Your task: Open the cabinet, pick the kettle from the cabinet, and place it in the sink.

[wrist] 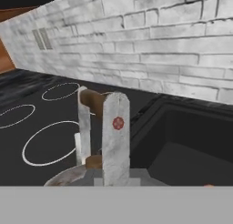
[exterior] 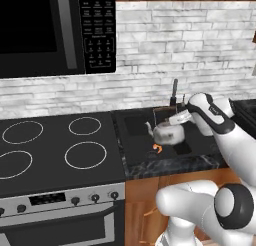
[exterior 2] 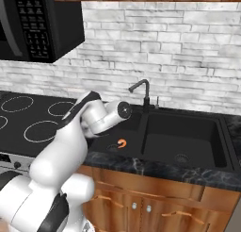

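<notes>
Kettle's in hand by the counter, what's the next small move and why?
Probably lower it into the sink. The gripper is shut on the kettle by its handle, and the kettle seems to hang over the sink's left basin already.

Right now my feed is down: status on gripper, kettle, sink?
Gripper shut on kettle handle. Kettle held above sink, not yet in. Faucet near path, small orange object in sink below.
</notes>
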